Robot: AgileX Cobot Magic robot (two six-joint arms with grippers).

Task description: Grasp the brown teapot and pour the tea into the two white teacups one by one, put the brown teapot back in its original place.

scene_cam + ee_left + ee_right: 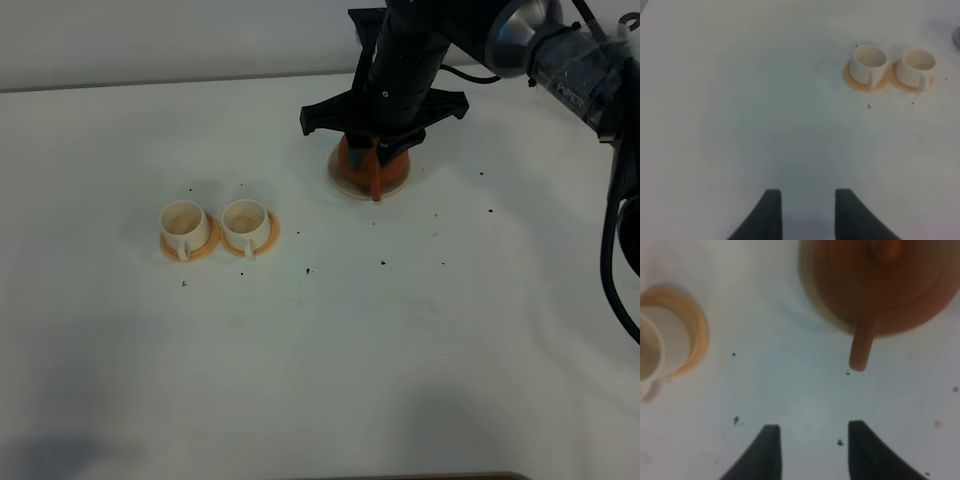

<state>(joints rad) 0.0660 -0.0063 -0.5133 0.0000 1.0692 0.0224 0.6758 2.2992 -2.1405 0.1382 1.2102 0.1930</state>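
I see the right gripper (pixel 810 432) over the brown teapot (pixel 396 172), fingers moderately apart, gripping nothing. The teapot sits on its cream coaster (pixel 345 187), far side, right of centre. The two white teacups (pixel 246 220) stand side by side on orange saucers (pixel 266 240), left. My left gripper (pixel 804 197) is parted and empty above the bare table (pixel 740 125).

The white bench (pixel 300 380) is seen brightly and evenly lit in the high view, seemingly from overhead; a faint grey shadow is cast at that view's lower left corner. The right wrist view is heavily blurred, the brown teapot (pixel 880 285) being rendered soft and out of focus. A broad dim shadow is thrown ahead of the left hand (pixel 805 197).
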